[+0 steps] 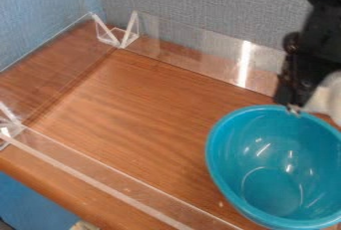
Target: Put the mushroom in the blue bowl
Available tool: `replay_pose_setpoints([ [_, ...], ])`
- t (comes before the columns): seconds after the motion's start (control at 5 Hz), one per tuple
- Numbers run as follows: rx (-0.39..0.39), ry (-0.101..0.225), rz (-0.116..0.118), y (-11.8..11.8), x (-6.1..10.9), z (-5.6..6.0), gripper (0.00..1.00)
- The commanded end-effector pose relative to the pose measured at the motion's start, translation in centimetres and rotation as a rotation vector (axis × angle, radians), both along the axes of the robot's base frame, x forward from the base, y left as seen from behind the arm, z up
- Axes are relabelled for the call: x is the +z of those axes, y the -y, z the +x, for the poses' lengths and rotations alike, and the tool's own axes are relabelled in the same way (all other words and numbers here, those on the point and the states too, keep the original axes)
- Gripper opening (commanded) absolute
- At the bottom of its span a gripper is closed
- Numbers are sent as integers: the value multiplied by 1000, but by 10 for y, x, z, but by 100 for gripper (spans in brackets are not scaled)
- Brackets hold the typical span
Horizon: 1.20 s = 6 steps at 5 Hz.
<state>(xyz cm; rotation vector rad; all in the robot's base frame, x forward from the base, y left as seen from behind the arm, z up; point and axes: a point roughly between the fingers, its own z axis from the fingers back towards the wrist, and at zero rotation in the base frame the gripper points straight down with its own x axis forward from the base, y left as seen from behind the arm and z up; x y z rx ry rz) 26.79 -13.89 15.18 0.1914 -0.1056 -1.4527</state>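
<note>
At the far right edge of the scene, the dark tool (309, 93) is hanging fingers-down just above the back rim of the blue bowl (273, 164). Its black body is running up and out of the top of the view. The fingers are pinching close together on the mushroom (328, 97), so the tool is nearly shut with the toy between its fingers. Only the pale cream stem is showing, pressed against the right side of the fingers and partly cut off by the picture's edge; the cap is not showing from where I am standing. The mushroom is sitting off the wood, over the bowl's rear right rim rather than down inside it.

The bowl is resting on the brown wooden worktop (134, 115) at the near right, glossy, with light glinting off its inner floor, and nothing is lying inside it. Part of its right side is running past the frame.

A low clear plastic fence (200, 47) is running around the worktop's edges, with small clear triangular braces at the back left corner (120, 33) and at the left edge (11, 124). Behind the fence, a grey-blue textured wall (186, 0) is closing off the back and the left side.

The image is soft, so fine detail on the fingers is hard to read.
</note>
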Motion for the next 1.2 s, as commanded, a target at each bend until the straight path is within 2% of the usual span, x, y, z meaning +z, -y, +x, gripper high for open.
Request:
replay_pose_setpoints([
  [0.0, -17, 47, -48, 21, 12, 3, 0],
  [0.4, -80, 31, -66, 32, 15, 9, 0],
  [0.8, 98, 19, -71, 44, 10, -1, 0],
  [1.0, 63, 8, -70, 33, 4, -4, 0],
])
